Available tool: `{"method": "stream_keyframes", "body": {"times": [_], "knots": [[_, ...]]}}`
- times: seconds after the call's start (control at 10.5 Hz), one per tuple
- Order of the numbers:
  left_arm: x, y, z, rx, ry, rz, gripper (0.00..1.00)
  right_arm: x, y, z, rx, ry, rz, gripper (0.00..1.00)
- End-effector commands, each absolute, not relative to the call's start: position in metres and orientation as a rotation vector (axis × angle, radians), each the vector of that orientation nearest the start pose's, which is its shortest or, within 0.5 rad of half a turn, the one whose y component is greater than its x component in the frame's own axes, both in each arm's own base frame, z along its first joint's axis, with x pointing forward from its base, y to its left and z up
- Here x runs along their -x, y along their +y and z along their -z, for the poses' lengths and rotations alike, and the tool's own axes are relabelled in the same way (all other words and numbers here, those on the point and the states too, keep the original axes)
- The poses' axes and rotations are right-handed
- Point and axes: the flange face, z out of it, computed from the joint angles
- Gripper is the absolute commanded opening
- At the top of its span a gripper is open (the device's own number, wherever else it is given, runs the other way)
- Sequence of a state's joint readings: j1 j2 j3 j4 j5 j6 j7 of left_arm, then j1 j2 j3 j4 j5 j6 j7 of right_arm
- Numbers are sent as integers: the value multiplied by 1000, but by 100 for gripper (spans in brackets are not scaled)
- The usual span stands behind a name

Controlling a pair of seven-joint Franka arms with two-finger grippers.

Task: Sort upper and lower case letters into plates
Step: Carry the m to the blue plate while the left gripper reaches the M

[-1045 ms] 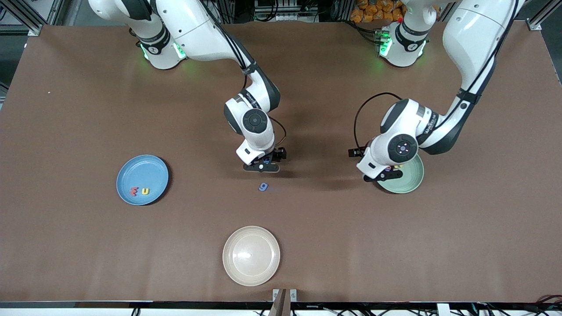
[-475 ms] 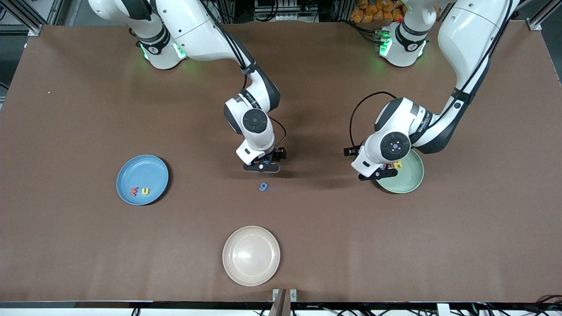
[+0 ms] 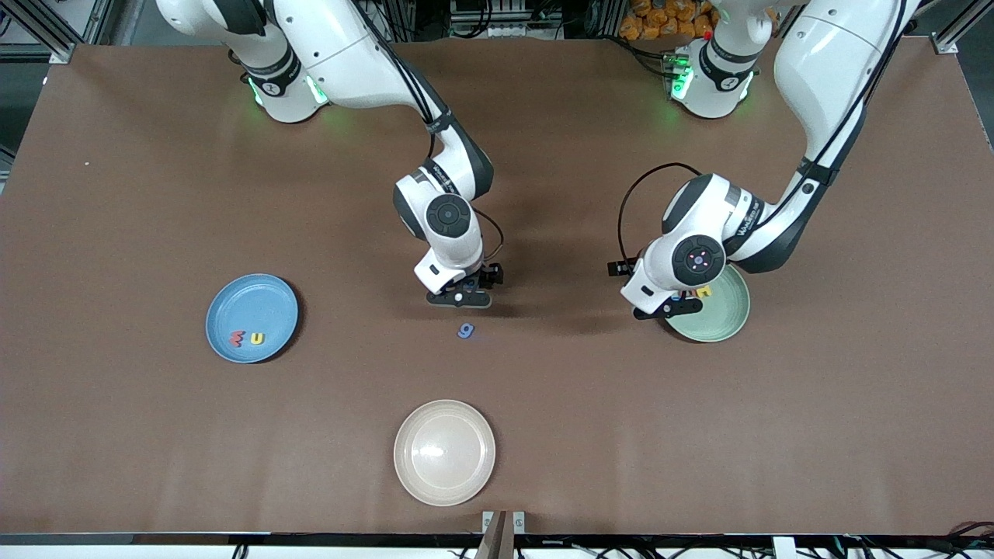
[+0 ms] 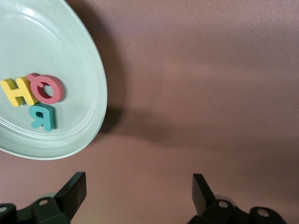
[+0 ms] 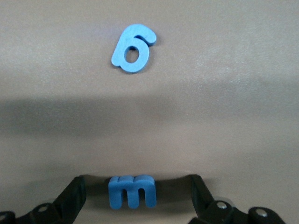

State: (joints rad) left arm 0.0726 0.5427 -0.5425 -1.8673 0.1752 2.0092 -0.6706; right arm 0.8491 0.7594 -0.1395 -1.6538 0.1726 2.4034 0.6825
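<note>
The right gripper (image 3: 459, 296) sits low over the middle of the brown table (image 3: 543, 435), jaws spread wide, and a blue "m" (image 5: 132, 191) lies flat on the table right between its fingers (image 5: 71, 196) — neither finger is touching it as far as I can see from the right wrist view. A second blue piece, the "g" (image 3: 465, 331), lies a bit nearer the front camera than that gripper, apart from the "m".

The left gripper (image 3: 669, 307) hangs over the edge of the mint green plate (image 3: 726, 322), on the side toward the middle of the table, also wide open with nothing in it. In that plate there's a yellow "H" (image 4: 17, 91), a red "Q" (image 4: 45, 87) and a teal "R" (image 4: 43, 117), the first two touching and the "R" just beside them. From the left wrist view the gripper's fingers (image 4: 72, 192) are over bare table next to the plate rim, not over the letters.

Toward the right arm's end sits the sky blue plate (image 3: 251, 299) with a red "w" (image 3: 237, 338) and a yellow "u" (image 3: 257, 337) side by side. A cream plate (image 3: 444, 453) sits closest to the front camera — nothing in it.
</note>
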Motion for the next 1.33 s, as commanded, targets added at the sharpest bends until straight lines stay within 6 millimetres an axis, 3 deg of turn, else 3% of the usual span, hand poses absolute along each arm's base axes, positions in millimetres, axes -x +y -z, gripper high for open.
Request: {"method": "stream_keyframes", "body": {"times": [0.0, 0.1, 0.19, 0.29, 0.38, 0.48, 0.67, 0.86, 1.05, 1.24], "knots": [[-548, -252, -239, 3048, -219, -522, 100, -507, 455, -181, 3137, 86, -15, 100], [-548, -252, -239, 3048, -218, -521, 100, -507, 457, -181, 3136, 83, -12, 100], [-548, -252, -240, 3049, -219, -520, 100, -505, 458, -180, 3136, 79, -14, 80], [-548, -252, -239, 3049, -219, -522, 100, -501, 462, -180, 3137, 68, -17, 35], [-548, -252, -240, 3049, -219, -520, 100, -494, 467, -177, 3141, 54, -22, 8], [-548, -252, -239, 3049, -219, -522, 100, -494, 467, -177, 3141, 54, -22, 0], [-548, -252, -238, 3048, -219, -525, 100, -498, 464, -180, 3139, 62, -17, 0], [-548, -252, -236, 3049, -219, -528, 100, -516, 451, -200, 3132, 97, 33, 0], [-550, -260, -238, 3046, -293, -524, 100, -546, 418, -233, 3146, 146, 78, 0], [-546, -323, -243, 3067, -463, -532, 100, -579, 368, -261, 3186, 126, 48, 0]]}}
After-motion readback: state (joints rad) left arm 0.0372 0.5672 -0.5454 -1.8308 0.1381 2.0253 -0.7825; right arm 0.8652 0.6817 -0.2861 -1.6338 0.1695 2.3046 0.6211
